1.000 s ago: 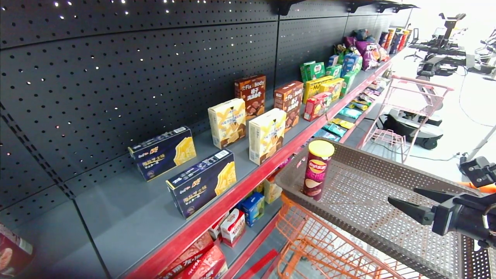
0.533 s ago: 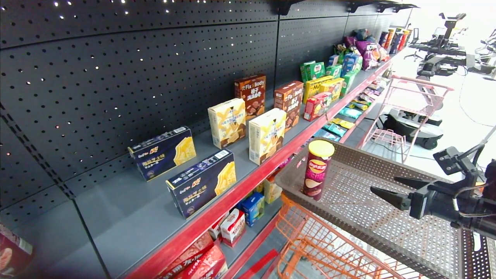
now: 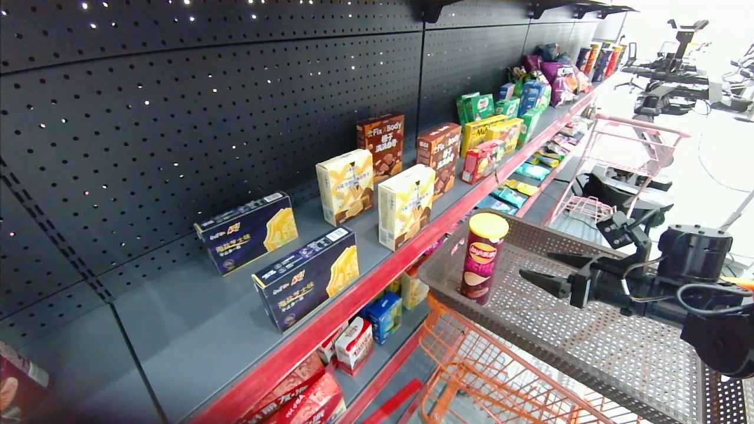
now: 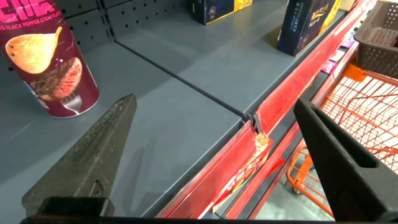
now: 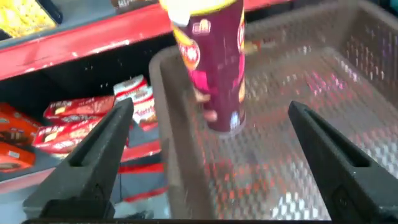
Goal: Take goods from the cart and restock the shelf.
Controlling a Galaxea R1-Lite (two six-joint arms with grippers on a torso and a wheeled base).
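Note:
A maroon chip can with a yellow lid (image 3: 483,257) stands upright in the brown perforated tray (image 3: 589,330) on top of the orange cart. My right gripper (image 3: 535,266) is open just to the right of it, apart from it, fingers pointing at the can. In the right wrist view the chip can (image 5: 211,62) stands ahead of the open right gripper (image 5: 208,162). My left gripper (image 4: 214,155) is open over the grey shelf (image 4: 186,112), and a second chip can (image 4: 53,62) stands on the shelf beside it. That second can (image 3: 17,383) is at the head view's lower left.
Blue boxes (image 3: 306,277), yellow boxes (image 3: 405,205) and brown boxes (image 3: 439,154) stand in rows on the grey shelf (image 3: 194,318) with its red front edge (image 3: 365,294). The orange cart basket (image 3: 489,377) sits below the tray. A pink cart (image 3: 624,171) stands farther right.
My right gripper has moved left across the tray toward the chip can, staying open. The can and the shelf goods have not moved.

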